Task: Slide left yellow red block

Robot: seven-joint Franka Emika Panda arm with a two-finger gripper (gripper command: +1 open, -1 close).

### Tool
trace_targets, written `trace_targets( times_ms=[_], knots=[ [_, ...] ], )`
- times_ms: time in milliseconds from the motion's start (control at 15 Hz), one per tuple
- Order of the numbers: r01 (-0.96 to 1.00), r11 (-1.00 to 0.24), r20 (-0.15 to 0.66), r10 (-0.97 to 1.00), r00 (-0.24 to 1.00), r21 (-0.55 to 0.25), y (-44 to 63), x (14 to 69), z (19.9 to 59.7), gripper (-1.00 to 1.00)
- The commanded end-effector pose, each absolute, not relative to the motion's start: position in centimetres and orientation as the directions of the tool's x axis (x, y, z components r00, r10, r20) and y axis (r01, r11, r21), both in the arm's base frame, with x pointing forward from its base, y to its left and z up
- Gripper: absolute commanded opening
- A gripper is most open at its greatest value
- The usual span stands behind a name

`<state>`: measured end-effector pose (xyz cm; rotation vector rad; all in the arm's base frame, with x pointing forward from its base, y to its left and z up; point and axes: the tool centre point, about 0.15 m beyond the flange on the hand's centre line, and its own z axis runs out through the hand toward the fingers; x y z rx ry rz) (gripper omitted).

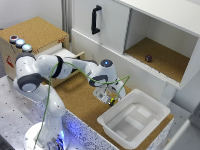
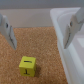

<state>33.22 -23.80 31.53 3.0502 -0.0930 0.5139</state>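
The yellow red block (image 2: 28, 65) is a tiny yellow cube with a small dark mark on its top face; no red shows from here. It sits on the cork tabletop, close to the white tub. In the exterior view it shows as a small yellow spot (image 1: 112, 101) just under the hand. My gripper (image 2: 39, 46) is open and empty above the block, with one finger (image 2: 7, 31) on each side of the view. The block lies off the midline, nearer this finger. In the exterior view the gripper (image 1: 106, 96) hangs low over the table beside the tub's corner.
The white tub (image 1: 132, 117) stands on the cork table at the exterior view's right, its rim (image 2: 60, 20) close to one finger. A small dark ball (image 1: 148, 58) lies in the open cabinet shelf behind. A drawer unit (image 1: 35, 35) stands at the exterior view's left.
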Motion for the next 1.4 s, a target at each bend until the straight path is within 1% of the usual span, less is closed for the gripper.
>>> trace_targets(
  times_ms=[0,200,333,400,467,533,600,667,933,1133,1333],
  knots=[
    [-0.031,-0.999,0.329,-0.041,0.944,-0.034,-23.4,32.7,32.5,-1.0],
    [-0.032,-0.999,0.321,-0.038,0.946,-0.025,-22.6,33.6,31.8,-1.0],
    [-0.033,-0.999,0.284,-0.036,0.958,-0.016,-22.3,34.9,29.8,-1.0],
    [-0.034,-0.999,0.284,-0.032,0.958,0.003,-22.2,35.5,28.8,-1.0],
    [-0.039,-0.999,0.274,-0.037,0.961,0.002,-22.3,35.9,28.0,-1.0],
    [-0.047,-0.999,0.286,-0.04,0.957,0.016,-22.5,36.1,27.3,-1.0],
    [-0.045,-0.999,0.279,-0.04,0.959,0.009,-22.8,36.5,26.4,-1.0],
    [-0.054,-0.998,0.281,-0.046,0.959,0.019,-23.2,36.9,25.5,-1.0],
    [-0.073,-0.996,0.237,-0.061,0.97,0.043,-25.2,38.3,21.9,-1.0],
    [-0.054,-0.997,0.21,-0.043,0.977,0.046,-25.3,38.9,19.9,-1.0],
    [-0.043,-0.998,0.2,-0.033,0.979,0.042,-24.8,39.8,18.9,-1.0]
  ],
)
